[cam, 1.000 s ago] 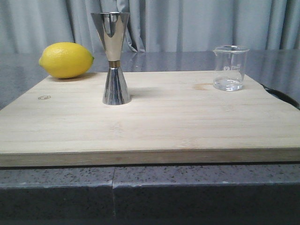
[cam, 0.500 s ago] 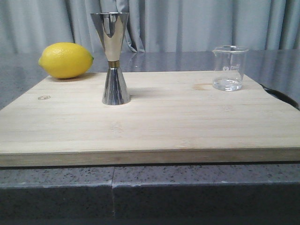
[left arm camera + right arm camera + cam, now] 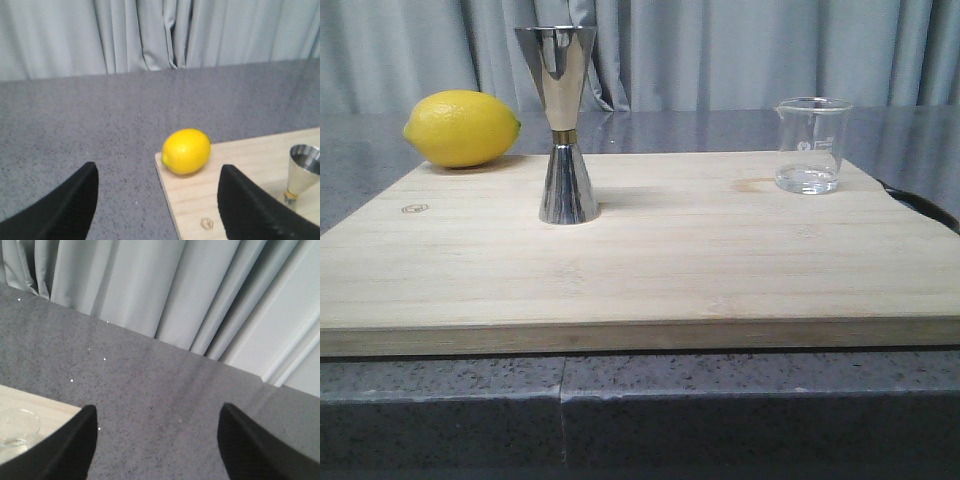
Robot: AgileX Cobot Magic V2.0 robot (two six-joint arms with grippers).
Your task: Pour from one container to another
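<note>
Pre-grasp state: both arms held off, nothing picked up yet.
Beaker (image 3: 811, 145) stands upright at the far right of the cutting board (image 3: 650, 270), a little clear liquid in its bottom. Jigger (image 3: 560, 125) stands upright left of centre, well apart from it; lemon (image 3: 462, 128) at the far left corner. Board rests on the grey counter (image 3: 640, 400). Left gripper (image 3: 157, 210) jaws spread wide, empty, aimed toward the lemon. Right gripper (image 3: 155, 450) likewise spread and empty, beaker at the edge of its view. Judged step: approach. Next: right gripper closes on the beaker wall, lifts, carries left over the jigger's narrow mouth; lip alignment matters.
</note>
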